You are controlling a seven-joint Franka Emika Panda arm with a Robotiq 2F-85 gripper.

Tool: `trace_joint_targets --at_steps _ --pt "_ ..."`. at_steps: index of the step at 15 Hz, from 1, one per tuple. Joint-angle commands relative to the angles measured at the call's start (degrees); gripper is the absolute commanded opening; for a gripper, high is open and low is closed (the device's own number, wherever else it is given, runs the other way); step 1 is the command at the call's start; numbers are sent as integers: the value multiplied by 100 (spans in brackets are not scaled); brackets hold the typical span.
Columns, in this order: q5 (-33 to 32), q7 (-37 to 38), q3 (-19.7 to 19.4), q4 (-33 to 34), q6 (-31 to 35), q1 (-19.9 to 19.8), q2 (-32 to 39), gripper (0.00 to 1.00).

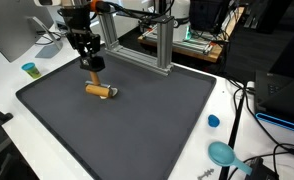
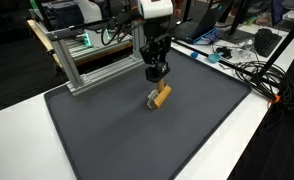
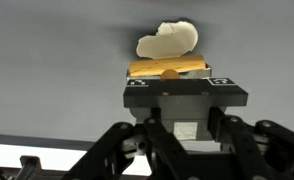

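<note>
In an exterior view the tool (image 1: 94, 66) held the wooden cylinder (image 1: 100, 91). The cylinder was above the dark mat (image 1: 147, 125) covering the desk (image 1: 7, 82), already grasped by the tool.

In an exterior view the wooden cylinder (image 2: 161, 97) sat just below the tool (image 2: 155, 75), its handle gripped in the fingers.

In the wrist view a brown bar (image 3: 167, 68) lay crosswise just past the fingertips, with a cream lump (image 3: 167, 40) beyond. The tool was pinching the handle attached to the bar.
</note>
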Motion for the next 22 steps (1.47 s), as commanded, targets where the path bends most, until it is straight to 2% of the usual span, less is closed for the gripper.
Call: trace_joint_targets --at_steps 1,8,9,10,11,16,17,22 --pt "75 5 31 -234 27 -63 -355 22" --pt "62 178 13 -278 -4 -31 -221 22" --pt "-12 119 9 -191 -13 -27 -123 47" --pt "-11 129 8 -210 -13 -26 -118 47" --pt "-24 146 8 -218 26 -16 -115 22" --pt "-76 268 -11 -172 115 23 -64 22" --pt "-28 150 15 -222 43 -17 -56 47" --pt "-29 170 16 -222 68 -9 -41 47"
